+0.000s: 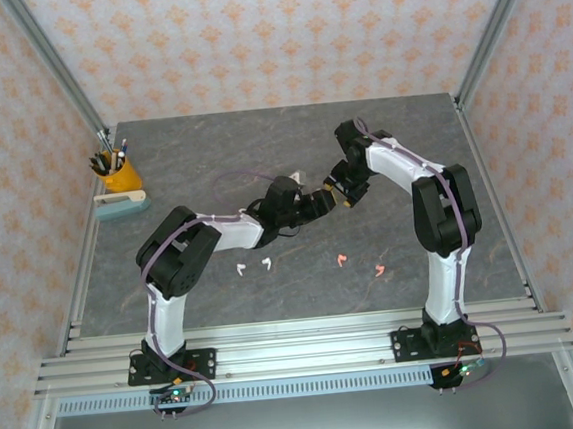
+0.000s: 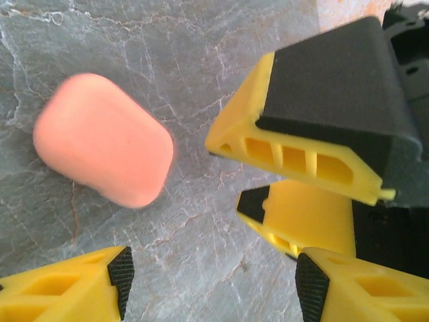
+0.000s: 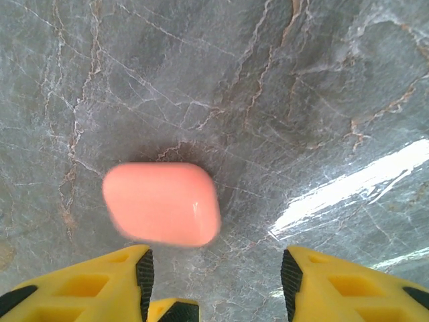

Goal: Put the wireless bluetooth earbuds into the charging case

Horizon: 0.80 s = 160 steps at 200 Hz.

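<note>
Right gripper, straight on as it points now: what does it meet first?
Likely the pink case, lying just ahead of the open right gripper, offset toward one finger; depth is unclear.

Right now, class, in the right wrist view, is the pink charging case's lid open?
No: the pink case lies closed on the marble table, a smooth pebble with no gap or raised lid.

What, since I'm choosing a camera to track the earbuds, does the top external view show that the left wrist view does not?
Top external adds the white earbuds and pink earbuds, lying apart on the grey marbled table, plus a yellow pen cup. Left wrist adds a closed salmon-pink case close up, lying untouched. Both share that table, the open left tool and the right tool facing it.
</note>
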Available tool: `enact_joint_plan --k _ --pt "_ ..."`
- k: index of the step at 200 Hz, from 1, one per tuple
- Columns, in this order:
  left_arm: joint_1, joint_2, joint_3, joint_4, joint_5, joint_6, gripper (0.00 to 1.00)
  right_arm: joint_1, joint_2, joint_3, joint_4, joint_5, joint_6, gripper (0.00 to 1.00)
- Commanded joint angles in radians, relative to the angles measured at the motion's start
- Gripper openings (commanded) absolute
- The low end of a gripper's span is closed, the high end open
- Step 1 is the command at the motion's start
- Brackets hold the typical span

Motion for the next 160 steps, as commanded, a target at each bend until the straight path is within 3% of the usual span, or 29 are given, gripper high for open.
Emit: enact_joint_plan --k 1,28,63,99,124,160 --pt "-0.016 0.022 0.004 0.1 -0.045 -0.011 0.66 -0.006 -0.005 0.023 -0.027 -0.012 0.019 0.54" --pt "-0.016 0.023 -0.004 0.134 -0.054 -0.022 0.66 -0.006 -0.005 0.024 -0.04 0.005 0.007 0.56" --pt "-0.009 -0.082 -0.062 0.085 -0.099 0.021 0.72 -0.006 0.007 0.06 -0.089 0.075 -0.041 0.71" --pt "0.015 -0.248 -0.121 -0.018 -0.183 0.087 0.87 0.008 0.061 0.156 -0.155 0.132 -0.163 0.85" --pt "0.034 -0.336 -0.133 -0.126 -0.261 0.123 0.97 0.036 0.116 0.25 -0.219 0.172 -0.244 0.99" --pt "0.076 -0.393 -0.127 -0.243 -0.307 0.121 1.0 0.081 0.204 0.382 -0.322 0.229 -0.299 1.0"
